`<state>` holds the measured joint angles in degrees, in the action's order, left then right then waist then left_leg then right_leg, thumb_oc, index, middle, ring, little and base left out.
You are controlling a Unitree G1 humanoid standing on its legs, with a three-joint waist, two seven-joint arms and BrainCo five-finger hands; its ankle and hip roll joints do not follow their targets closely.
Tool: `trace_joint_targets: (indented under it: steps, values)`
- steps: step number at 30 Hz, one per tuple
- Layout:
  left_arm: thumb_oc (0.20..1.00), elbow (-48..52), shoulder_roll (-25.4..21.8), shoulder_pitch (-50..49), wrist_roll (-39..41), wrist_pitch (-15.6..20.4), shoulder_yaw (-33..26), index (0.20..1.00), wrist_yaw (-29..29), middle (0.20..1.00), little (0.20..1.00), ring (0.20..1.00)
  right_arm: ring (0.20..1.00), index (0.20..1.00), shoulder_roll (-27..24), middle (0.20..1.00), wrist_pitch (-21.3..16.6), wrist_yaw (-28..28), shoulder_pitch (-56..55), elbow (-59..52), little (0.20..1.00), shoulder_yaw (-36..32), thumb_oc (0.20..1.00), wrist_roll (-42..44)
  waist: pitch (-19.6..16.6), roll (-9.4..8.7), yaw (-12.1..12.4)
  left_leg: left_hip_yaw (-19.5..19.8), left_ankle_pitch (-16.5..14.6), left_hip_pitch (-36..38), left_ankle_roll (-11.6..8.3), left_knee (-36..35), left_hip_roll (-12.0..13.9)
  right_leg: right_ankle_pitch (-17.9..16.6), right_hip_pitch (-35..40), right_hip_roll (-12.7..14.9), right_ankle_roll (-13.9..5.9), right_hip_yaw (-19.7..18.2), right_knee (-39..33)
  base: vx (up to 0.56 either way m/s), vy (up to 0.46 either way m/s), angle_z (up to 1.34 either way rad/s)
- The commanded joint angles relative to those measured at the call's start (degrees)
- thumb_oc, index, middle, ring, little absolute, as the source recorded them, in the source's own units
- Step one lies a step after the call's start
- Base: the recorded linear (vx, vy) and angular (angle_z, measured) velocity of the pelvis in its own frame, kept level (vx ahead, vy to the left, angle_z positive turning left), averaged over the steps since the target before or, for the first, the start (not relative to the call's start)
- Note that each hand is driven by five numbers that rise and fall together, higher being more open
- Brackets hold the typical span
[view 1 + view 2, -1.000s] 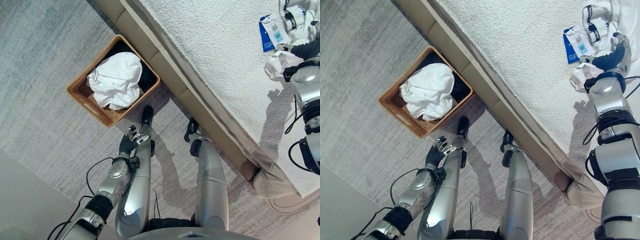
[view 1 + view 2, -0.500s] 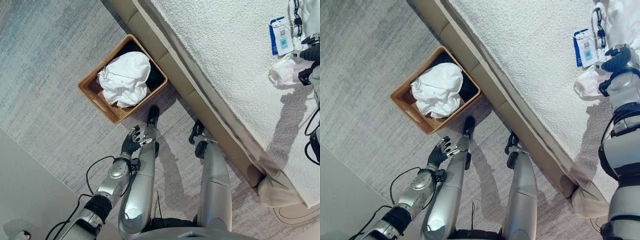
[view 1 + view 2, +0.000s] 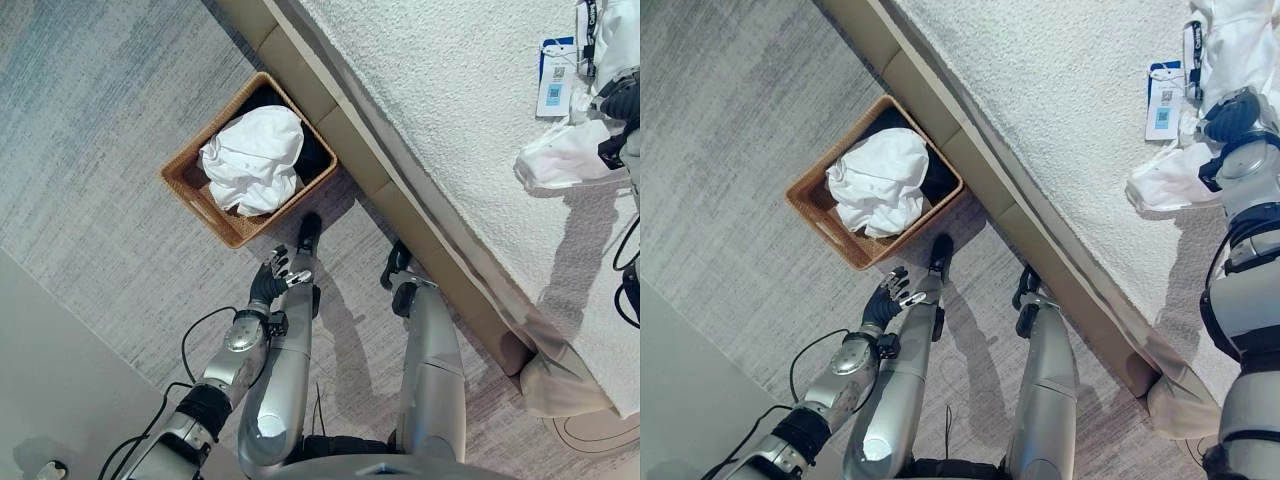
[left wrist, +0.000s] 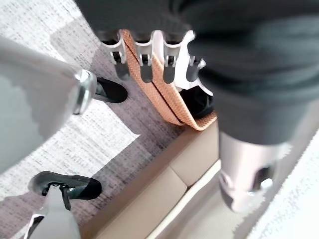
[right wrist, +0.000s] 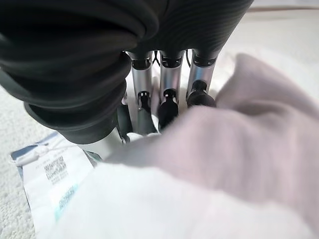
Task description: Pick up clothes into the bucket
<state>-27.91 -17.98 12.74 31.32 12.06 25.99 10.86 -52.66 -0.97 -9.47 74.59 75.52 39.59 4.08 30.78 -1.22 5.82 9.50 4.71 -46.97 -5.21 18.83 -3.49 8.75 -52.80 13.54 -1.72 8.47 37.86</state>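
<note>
White cloth (image 3: 1165,180) lies near the bed's (image 3: 1060,110) far edge, the right hand (image 3: 1232,115) with fingers (image 5: 167,107) curled into it; left hand (image 3: 887,300) hangs spread near the wicker basket (image 3: 825,215) holding a white garment (image 3: 880,180)

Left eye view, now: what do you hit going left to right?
Woven tan basket holding a crumpled white garment → open left hand over the grey carpet → beige bed base → white textured bedspread → white cloth by the right hand.
</note>
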Motion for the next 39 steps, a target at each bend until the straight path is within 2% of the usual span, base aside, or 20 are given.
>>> trace_joint_targets:
  steps: [1, 3, 4, 5, 6, 7, 8, 9, 12, 14, 24, 30, 31, 32, 33, 34, 35, 36, 37, 39]
  values:
    - [1.000, 1.5, 0.7, -1.1, 0.5, 1.7, 0.0, 1.000, 0.7, 1.000, 1.000, 1.000, 0.200, 0.200, -6.7, 0.200, -0.5, -3.6, 4.9, -1.0, 0.200, 6.5, 0.200, -2.2, -1.0, 2.11, -2.7, 0.4, -3.8, 0.7, 0.78, 1.7, 0.5, -1.7, 3.7, -1.1, -3.50, -0.8, -4.5, 0.00, 0.000, 0.00]
    - [1.000, 1.7, 0.7, -1.2, 0.5, 1.9, -0.4, 1.000, 1.2, 1.000, 1.000, 1.000, 0.200, 0.200, -6.9, 0.200, -1.0, -4.8, 4.6, -2.9, 0.200, 5.3, 0.200, -0.6, -1.0, 1.80, -2.9, 0.3, -3.7, 1.1, 0.71, 1.3, 0.6, -1.9, 4.2, -1.1, -3.56, -0.8, -5.0, -0.01, 0.008, -0.02]
    - [1.000, 2.1, 0.7, -1.3, 0.5, 2.3, -1.0, 1.000, 1.9, 1.000, 1.000, 1.000, 0.322, 0.322, -7.2, 0.322, -1.6, -8.0, 4.7, -5.6, 0.322, 3.6, 0.322, 1.0, -1.0, 1.59, -3.1, 0.2, -3.5, 1.4, 0.63, 0.8, 0.7, -2.1, 4.6, -1.1, -3.66, -0.7, -5.6, -0.01, 0.009, -0.04]
    - [1.000, 2.1, 0.6, -1.3, 0.5, 2.3, -1.0, 1.000, 1.9, 1.000, 1.000, 1.000, 0.485, 0.485, -7.2, 0.485, -1.5, -8.0, 4.6, -5.7, 0.485, 3.5, 0.485, 1.0, -1.0, 1.55, -3.1, 0.2, -3.5, 1.4, 0.63, 0.8, 0.7, -2.1, 4.6, -1.1, -3.66, -0.7, -5.6, -0.08, 0.049, -0.05]
    - [1.000, 2.3, 0.4, -0.6, 0.1, 2.5, -1.5, 1.000, 2.8, 1.000, 1.000, 1.000, 1.000, 1.000, -7.6, 1.000, -2.3, -12.7, 3.8, -8.3, 1.000, 0.8, 1.000, 0.5, -1.0, 1.73, -3.2, 0.0, -1.4, -0.1, 0.76, 0.1, 0.8, -4.3, 3.4, -1.2, -3.42, -0.2, -6.6, -0.01, 0.015, -0.03]
    - [1.000, 2.2, 0.5, -1.2, 0.2, 2.5, -1.3, 1.000, 2.8, 1.000, 1.000, 1.000, 1.000, 1.000, -7.4, 1.000, -2.3, -12.7, 3.1, -8.4, 1.000, 0.8, 1.000, 0.4, -1.0, 1.58, -3.3, 0.0, -3.3, 1.4, 0.63, 0.4, 0.8, -2.4, 4.7, -1.2, -3.81, -0.7, -5.9, 0.00, 0.000, 0.00]
    - [1.000, 2.3, 0.3, -1.1, -0.4, 2.7, -1.5, 1.000, 3.3, 1.000, 1.000, 1.000, 1.000, 1.000, -7.7, 1.000, -2.7, -15.0, 1.6, -10.8, 1.000, -1.3, 1.000, 0.3, -1.0, 1.60, -3.4, -0.1, -3.2, 1.6, 0.67, 0.2, 0.8, -2.5, 4.7, -1.2, -3.90, -0.7, -6.2, 0.00, 0.000, 0.00]
    - [1.000, 2.3, 0.2, -0.6, -0.6, 2.9, -1.9, 1.000, 3.8, 1.000, 1.000, 1.000, 1.000, 1.000, -8.2, 1.000, -2.9, -16.9, 1.2, -12.6, 1.000, -3.3, 1.000, 0.2, -1.0, 1.73, -3.6, -0.2, -1.4, 0.2, 0.81, -0.3, 0.9, -4.4, 3.6, -1.2, -3.56, -0.2, -7.0, -0.07, 0.050, 0.00]
    - [1.000, 0.9, 0.2, -0.5, -1.6, 3.7, -1.8, 1.000, 5.3, 1.000, 1.000, 1.000, 1.000, 1.000, -8.1, 1.000, -3.3, -23.8, -3.0, -16.2, 1.000, -9.7, 1.000, -1.4, -1.0, 2.04, -3.8, -0.3, -1.3, 0.3, 0.99, -0.6, 0.9, -4.4, 3.9, -1.3, -3.79, -0.3, -7.6, -0.02, 0.017, 0.00]
    - [1.000, 0.7, 0.3, -0.6, -1.8, 4.0, -1.6, 1.000, 5.7, 1.000, 1.000, 1.000, 1.000, 1.000, -8.0, 1.000, -3.0, -25.3, -4.6, -16.5, 1.000, -11.5, 1.000, -2.1, -1.0, 2.19, -3.8, -0.3, -1.3, 0.4, 1.02, -0.6, 0.8, -4.4, 3.9, -1.4, -3.87, -0.4, -7.7, 0.00, 0.008, -0.02]
    - [1.000, -0.9, 1.0, -0.2, -1.8, 4.1, -0.7, 1.000, 6.7, 1.000, 1.000, 1.000, 1.000, 1.000, -6.4, 1.000, -2.7, -26.1, -8.6, -12.4, 1.000, -14.4, 1.000, -1.2, -1.0, 2.38, -3.9, -0.6, -1.2, 0.3, 0.95, -1.0, 1.0, -4.7, 3.9, -1.4, -3.98, -0.5, -8.3, 0.00, 0.010, -0.02]
    - [1.000, -1.7, 1.2, -0.1, -1.6, 3.9, -0.2, 1.000, 6.6, 1.000, 1.000, 1.000, 1.000, 1.000, -5.5, 1.000, -1.7, -20.9, -9.9, -6.1, 1.000, -11.9, 1.000, -1.2, -1.0, 2.35, -3.8, -0.7, -1.0, -0.1, 0.93, -1.0, 1.0, -5.0, 3.8, -1.5, -3.89, -0.4, -8.5, 0.01, -0.005, 0.00]
    - [1.000, -1.8, 1.3, -0.9, -1.4, 3.7, 0.3, 1.000, 6.3, 1.000, 1.000, 1.000, 1.000, 1.000, -4.9, 1.000, -1.3, -17.6, -10.6, -4.0, 1.000, -10.6, 1.000, -0.7, -1.0, 2.18, -3.9, -0.7, -2.9, 1.4, 0.75, -0.5, 0.9, -3.2, 5.0, -1.5, -4.20, -0.7, -7.8, 0.07, -0.033, -0.01]
    - [1.000, -1.7, 1.3, -1.0, -1.4, 3.5, 0.5, 1.000, 6.1, 1.000, 1.000, 1.000, 1.000, 1.000, -4.7, 1.000, -1.4, -16.1, -10.7, -3.3, 1.000, -10.1, 1.000, 0.0, -1.0, 2.20, -3.9, -0.7, -2.9, 1.3, 0.72, -0.6, 0.9, -3.3, 4.9, -1.5, -4.20, -0.8, -7.9, 0.00, 0.000, 0.00]
    - [1.000, -1.7, 1.2, -0.3, -1.4, 3.5, 0.3, 1.000, 6.1, 1.000, 1.000, 1.000, 1.000, 1.000, -4.8, 1.000, -1.4, -16.1, -10.1, -3.3, 1.000, -10.3, 1.000, 0.0, -1.0, 2.33, -3.8, -0.8, -1.0, -0.3, 0.86, -0.9, 0.9, -5.2, 3.5, -1.5, -3.83, -0.3, -8.6, 0.00, 0.000, 0.00]
    - [1.000, -1.8, 1.3, -1.2, -1.3, 3.1, 0.8, 1.000, 5.4, 1.000, 1.000, 1.000, 1.000, 1.000, -4.4, 1.000, -1.1, -12.4, -10.7, -0.9, 1.000, -8.6, 1.000, 0.6, -1.0, 2.19, -3.8, -0.7, -2.9, 1.3, 0.69, -0.6, 0.9, -3.2, 5.0, -1.6, -4.16, -0.7, -8.0, -0.07, 0.016, -0.02]
    - [1.000, -1.7, 1.2, -0.5, -1.3, 3.1, 0.6, 1.000, 5.4, 1.000, 1.000, 1.000, 1.000, 1.000, -4.6, 1.000, -1.1, -12.4, -10.0, -0.9, 1.000, -8.8, 1.000, 0.6, -1.0, 2.34, -3.7, -0.7, -1.0, -0.4, 0.83, -1.0, 0.9, -5.3, 3.5, -1.6, -3.79, -0.2, -8.8, 0.07, -0.036, -0.03]
    - [1.000, -1.8, 1.1, -1.3, -1.2, 2.9, 1.0, 1.000, 4.7, 1.000, 1.000, 1.000, 1.000, 1.000, -4.1, 1.000, -0.9, -10.0, -10.2, 0.2, 1.000, -7.2, 1.000, 0.4, -1.0, 2.14, -3.7, -0.8, -2.8, 1.2, 0.69, -0.7, 0.9, -3.3, 5.0, -1.6, -4.12, -0.6, -8.2, 0.00, -0.012, -0.04]
    - [1.000, -2.1, 1.2, -1.2, -1.1, 2.5, 1.2, 1.000, 3.6, 1.000, 1.000, 1.000, 1.000, 1.000, -3.5, 1.000, -0.6, -7.1, -10.0, 1.3, 1.000, -5.8, 1.000, 0.9, -1.0, 2.16, -3.6, -0.8, -2.7, 1.1, 0.65, -0.7, 0.9, -3.4, 4.8, -1.7, -4.08, -0.6, -8.3, 0.07, -0.037, -0.03]
    - [1.000, -2.0, 1.0, -1.2, -0.8, 2.3, 1.3, 1.000, 3.0, 1.000, 1.000, 1.000, 1.000, 1.000, -3.1, 1.000, -0.6, -5.0, -9.9, 1.7, 1.000, -5.0, 1.000, 1.0, -1.0, 2.28, -3.5, -0.8, -2.6, 1.0, 0.64, -0.6, 0.9, -3.4, 4.8, -1.7, -4.03, -0.6, -8.3, 0.00, -0.011, -0.03]
